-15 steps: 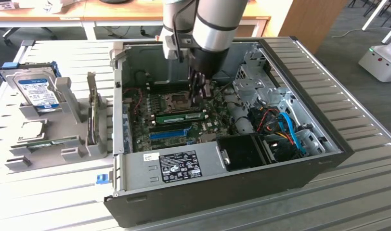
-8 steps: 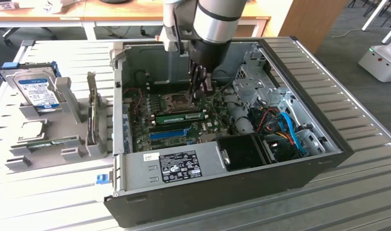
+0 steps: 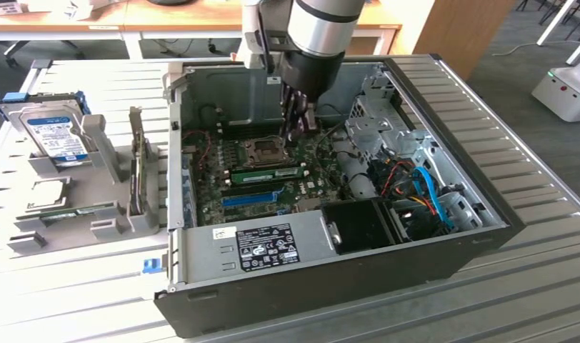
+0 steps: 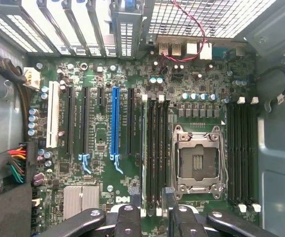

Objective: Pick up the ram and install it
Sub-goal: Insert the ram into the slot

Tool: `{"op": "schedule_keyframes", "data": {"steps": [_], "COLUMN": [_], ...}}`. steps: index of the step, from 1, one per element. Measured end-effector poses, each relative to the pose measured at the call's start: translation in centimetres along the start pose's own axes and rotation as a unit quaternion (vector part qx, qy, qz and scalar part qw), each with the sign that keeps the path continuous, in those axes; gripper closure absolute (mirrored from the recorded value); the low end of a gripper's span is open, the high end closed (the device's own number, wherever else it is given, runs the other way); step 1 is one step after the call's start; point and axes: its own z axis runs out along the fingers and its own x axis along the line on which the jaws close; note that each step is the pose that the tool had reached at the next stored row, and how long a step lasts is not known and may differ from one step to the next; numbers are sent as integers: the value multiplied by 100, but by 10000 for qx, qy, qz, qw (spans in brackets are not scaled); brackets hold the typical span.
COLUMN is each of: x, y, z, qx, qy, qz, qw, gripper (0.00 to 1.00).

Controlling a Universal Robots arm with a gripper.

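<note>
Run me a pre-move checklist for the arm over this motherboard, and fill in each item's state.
1. Pincer open: ok.
2. Pincer holding nothing: ok.
3. Ram standing on edge beside the CPU socket: ok.
4. Ram pushed fully home: cannot tell.
5. Red-and-black cable well away from the pincer: ok.
</note>
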Motion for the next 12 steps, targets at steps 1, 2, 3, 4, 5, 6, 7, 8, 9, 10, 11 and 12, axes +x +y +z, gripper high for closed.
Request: {"op": "schedule_keyframes", "data": {"steps": [1, 2, 3, 4, 5, 6, 7, 8, 9, 10, 11, 12], "x": [0, -1, -1, -1, -2, -2, -2, -3, -3, -4, -4, -4], "y": [0, 1, 1, 2, 2, 2, 3, 3, 3, 4, 4, 5], "z": [-7, -12, -17, -22, -27, -31, -35, -39, -44, -48, -52, -58], "qx": [0, 0, 0, 0, 0, 0, 0, 0, 0, 0, 0, 0], "qy": [1, 2, 3, 4, 5, 5, 6, 6, 7, 6, 6, 7], "qz": [0, 0, 0, 0, 0, 0, 0, 0, 0, 0, 0, 1], "qw": [10000, 10000, 10000, 10000, 10000, 10000, 10000, 10000, 10000, 10000, 10000, 10000], "gripper": [69, 69, 69, 69, 69, 69, 69, 69, 69, 69, 69, 69]}}
